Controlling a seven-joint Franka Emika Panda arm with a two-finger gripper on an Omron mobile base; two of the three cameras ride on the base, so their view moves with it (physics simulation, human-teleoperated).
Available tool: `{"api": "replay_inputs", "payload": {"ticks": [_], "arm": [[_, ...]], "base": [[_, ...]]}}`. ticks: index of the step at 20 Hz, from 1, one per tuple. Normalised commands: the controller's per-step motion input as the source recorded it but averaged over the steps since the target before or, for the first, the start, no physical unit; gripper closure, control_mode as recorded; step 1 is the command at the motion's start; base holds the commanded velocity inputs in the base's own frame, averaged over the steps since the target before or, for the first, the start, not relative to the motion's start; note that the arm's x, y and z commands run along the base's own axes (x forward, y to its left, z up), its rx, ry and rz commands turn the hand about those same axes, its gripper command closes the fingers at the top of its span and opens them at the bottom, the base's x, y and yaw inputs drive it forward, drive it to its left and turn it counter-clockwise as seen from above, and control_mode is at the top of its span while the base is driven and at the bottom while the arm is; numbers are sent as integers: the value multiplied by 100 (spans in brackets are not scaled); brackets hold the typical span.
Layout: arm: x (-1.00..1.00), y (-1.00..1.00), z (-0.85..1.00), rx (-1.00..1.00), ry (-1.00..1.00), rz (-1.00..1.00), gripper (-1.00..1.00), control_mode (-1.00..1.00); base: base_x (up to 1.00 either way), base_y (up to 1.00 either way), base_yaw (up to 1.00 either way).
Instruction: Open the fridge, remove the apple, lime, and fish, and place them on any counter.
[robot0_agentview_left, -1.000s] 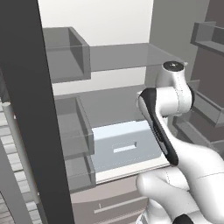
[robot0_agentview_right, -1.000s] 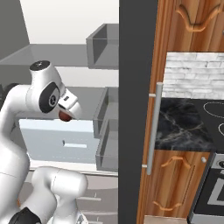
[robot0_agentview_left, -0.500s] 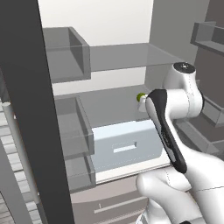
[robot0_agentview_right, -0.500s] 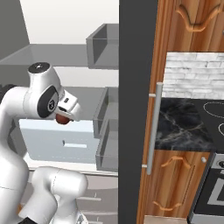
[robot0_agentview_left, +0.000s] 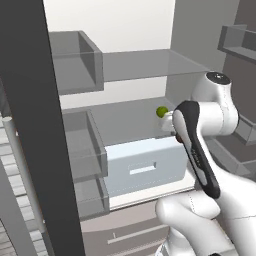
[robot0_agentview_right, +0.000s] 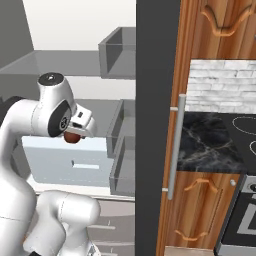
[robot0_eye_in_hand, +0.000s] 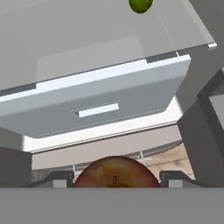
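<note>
Between finger tips of end effector (robot0_eye_in_hand: 114, 183): apple (robot0_eye_in_hand: 115, 172), pinched, held in front of open fridge (robot0_agentview_left: 130, 70) interior, above pale drawer (robot0_agentview_left: 145, 165). Versus a second ago: arm swung right in left base view, wrist pulled back from shelf; lime (robot0_agentview_left: 162, 112), then hidden behind wrist, now in sight on grey shelf (robot0_agentview_left: 125, 120), well apart from apple. Bench (robot0_agentview_right: 210, 145) right of fridge door, bare black marble.
</note>
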Motion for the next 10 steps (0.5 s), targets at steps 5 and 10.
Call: {"api": "replay_inputs", "payload": {"ticks": [5, 10], "arm": [[0, 0, 0, 0, 0, 0, 100, 100], [0, 0, 0, 0, 0, 0, 100, 100]], "base": [[-37, 0, 0], [-100, 16, 1]]}}
